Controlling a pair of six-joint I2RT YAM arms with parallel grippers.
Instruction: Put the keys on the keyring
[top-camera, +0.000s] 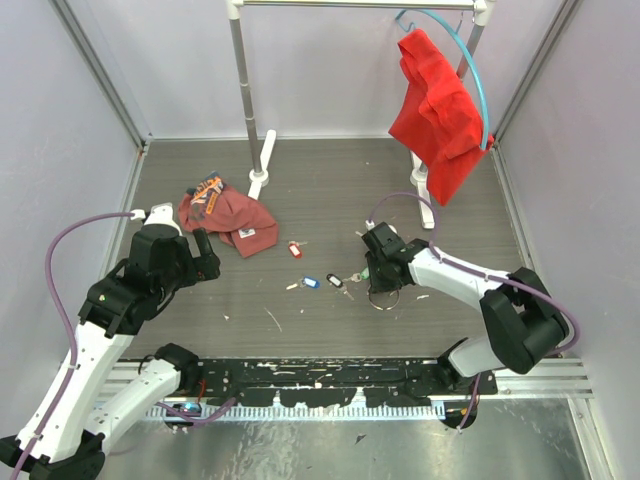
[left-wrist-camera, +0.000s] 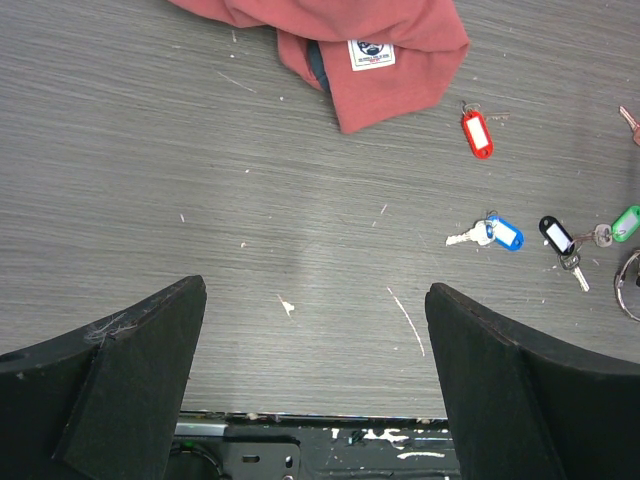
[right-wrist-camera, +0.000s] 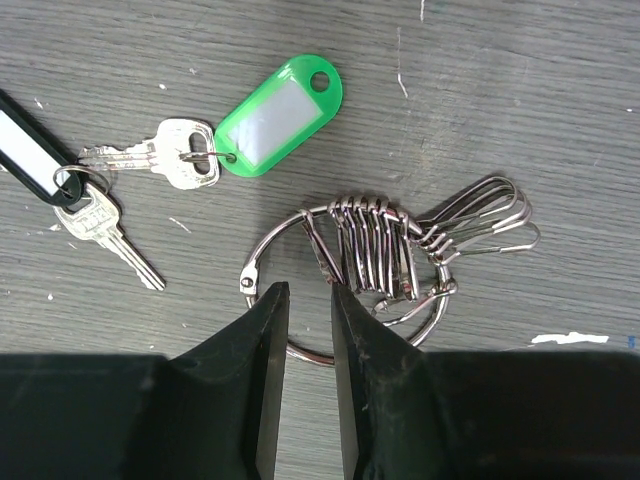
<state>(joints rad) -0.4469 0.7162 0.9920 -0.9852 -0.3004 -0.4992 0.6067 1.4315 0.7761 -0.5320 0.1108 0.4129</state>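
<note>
The keyring (right-wrist-camera: 330, 270) was seen flat on the desk (right-wrist-camera: 500, 100) under the nearly closed right end effector (right-wrist-camera: 308, 295); a grip could not be confirmed. The left end effector (left-wrist-camera: 317, 288) was spread. The stiff, slippery wire was judged best pinched at its bare arc.

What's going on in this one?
The right claw is down at the keyring, nearly closed over its rim; whether it grips is unclear. The green-tagged key lies beside the ring, unattached, and the black-tagged key, blue-tagged key and red-tagged key lie loose on the table. The left claw hovers open, empty.
</note>
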